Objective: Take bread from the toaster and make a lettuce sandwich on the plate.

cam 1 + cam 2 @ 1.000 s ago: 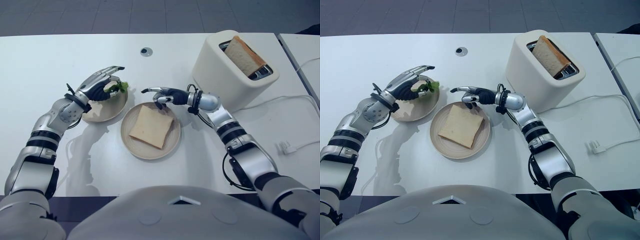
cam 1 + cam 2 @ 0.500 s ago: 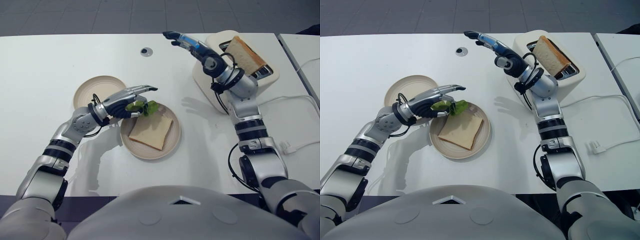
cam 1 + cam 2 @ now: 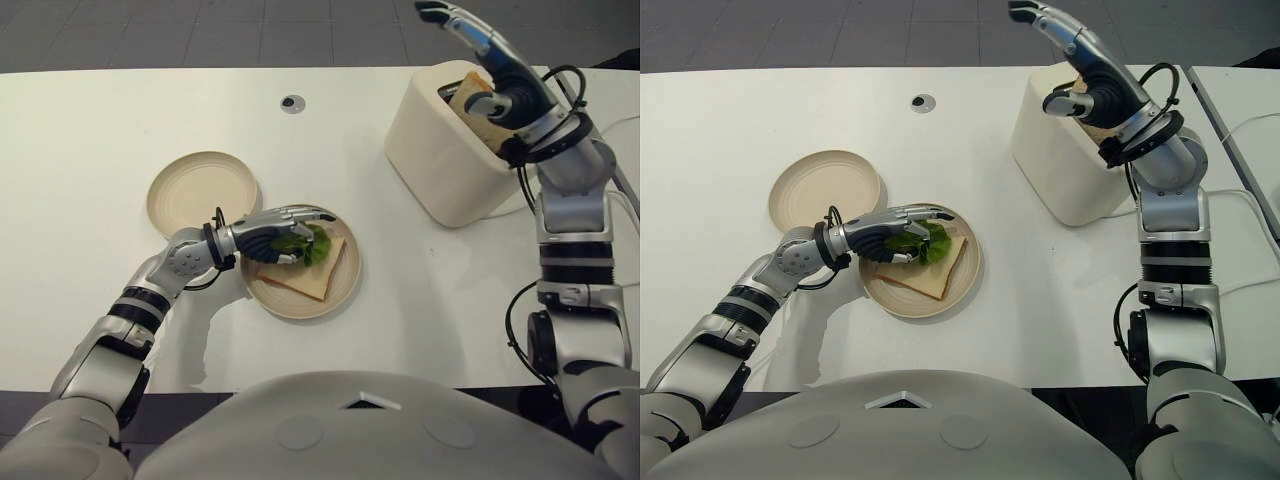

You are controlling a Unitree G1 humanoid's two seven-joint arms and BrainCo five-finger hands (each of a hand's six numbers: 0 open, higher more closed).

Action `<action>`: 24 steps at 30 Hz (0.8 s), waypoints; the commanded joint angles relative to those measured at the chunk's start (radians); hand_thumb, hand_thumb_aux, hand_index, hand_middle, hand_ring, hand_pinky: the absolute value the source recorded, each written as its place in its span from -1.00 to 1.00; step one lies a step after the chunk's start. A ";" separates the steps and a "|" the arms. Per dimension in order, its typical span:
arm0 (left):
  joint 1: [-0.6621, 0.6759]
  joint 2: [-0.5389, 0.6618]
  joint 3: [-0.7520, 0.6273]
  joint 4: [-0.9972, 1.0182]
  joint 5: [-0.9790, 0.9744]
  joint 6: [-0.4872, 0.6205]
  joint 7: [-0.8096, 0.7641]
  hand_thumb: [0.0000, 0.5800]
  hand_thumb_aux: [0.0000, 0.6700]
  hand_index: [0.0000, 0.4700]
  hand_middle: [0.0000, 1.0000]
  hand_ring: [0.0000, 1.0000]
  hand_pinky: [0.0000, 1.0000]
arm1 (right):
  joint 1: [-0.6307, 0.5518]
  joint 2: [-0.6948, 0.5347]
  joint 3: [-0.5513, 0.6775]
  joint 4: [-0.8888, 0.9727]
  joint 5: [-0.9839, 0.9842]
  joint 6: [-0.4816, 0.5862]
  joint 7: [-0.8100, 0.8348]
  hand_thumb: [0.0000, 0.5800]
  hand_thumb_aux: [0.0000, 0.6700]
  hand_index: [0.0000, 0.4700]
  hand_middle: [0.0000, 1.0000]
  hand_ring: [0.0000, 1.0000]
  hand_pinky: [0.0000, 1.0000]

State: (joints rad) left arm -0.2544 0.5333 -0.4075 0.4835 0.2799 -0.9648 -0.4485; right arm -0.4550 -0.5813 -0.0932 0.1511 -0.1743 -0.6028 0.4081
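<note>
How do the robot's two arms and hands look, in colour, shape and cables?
Both arms are built of rounded silver-grey shells with black rings at the joints. The left hand and the right hand mix silver and dark grey parts, with slim segmented fingers; one finger of the right hand looks bluish. Thin black cables loop at the wrists and beside the right elbow.

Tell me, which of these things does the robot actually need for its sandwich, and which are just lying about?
Needed: toaster, bread slice in it, plate, bread slice on the plate, lettuce in the left hand, right hand above the toaster.
Lying about: empty plate, small round fitting.
</note>
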 commanded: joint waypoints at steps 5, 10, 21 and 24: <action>0.005 -0.029 -0.005 -0.007 -0.026 -0.015 -0.024 1.00 1.00 1.00 -1.00 -1.00 -1.00 | -0.021 -0.164 -0.023 0.170 -0.288 0.065 -0.214 -1.00 -1.00 -1.00 -1.00 -1.00 -1.00; 0.012 -0.037 -0.010 -0.024 -0.057 -0.023 -0.050 -0.85 -0.92 -0.92 -1.00 -1.00 -1.00 | -0.050 -0.230 -0.003 0.252 -0.346 0.136 -0.247 -1.00 -1.00 -1.00 -1.00 -1.00 -1.00; 0.016 -0.033 0.019 -0.040 -0.093 -0.018 -0.071 -1.00 -1.00 -1.00 -1.00 -1.00 -1.00 | 0.115 -0.350 0.150 0.198 -0.367 0.128 -0.027 -1.00 -1.00 -1.00 -1.00 -1.00 -1.00; 0.010 -0.039 0.032 -0.031 -0.082 -0.017 -0.060 -1.00 -1.00 -1.00 -1.00 -1.00 -1.00 | 0.085 -0.348 0.139 0.187 -0.361 0.133 -0.061 0.67 0.19 0.19 -1.00 -1.00 -1.00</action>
State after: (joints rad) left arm -0.2363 0.4950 -0.3870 0.4463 0.1894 -0.9882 -0.5108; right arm -0.3728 -0.9339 0.0311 0.3411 -0.5460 -0.4644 0.3474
